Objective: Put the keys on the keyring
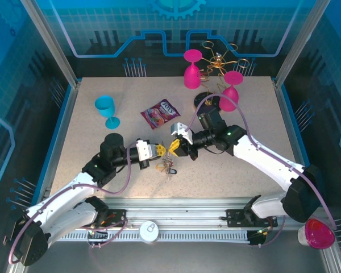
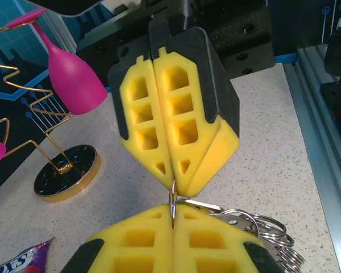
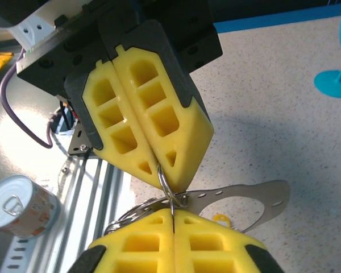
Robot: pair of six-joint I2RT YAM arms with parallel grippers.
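The left hand (image 1: 159,150) is fully closed, its yellow pads pinching a thin wire loop that I take for the keyring (image 2: 173,200). The right hand (image 1: 175,147) meets it tip to tip from 3 o'clock, closed just as tight on the same loop. The step in hand looks like threading: a flat silver blade (image 3: 244,196) sits at the loop just beside the right hand's tips. The keys (image 1: 168,166) hang in a bunch at 6 o'clock below the meeting point; whether they touch the bench (image 1: 91,148) I cannot tell. Next, I judge, one hand must hold firm while the other releases and re-grips to work the blade round the coil without dropping the bunch. Both arms are held well up and stretched, the left reaching in from 7 o'clock, the right from 4 o'clock, fingers facing each other.
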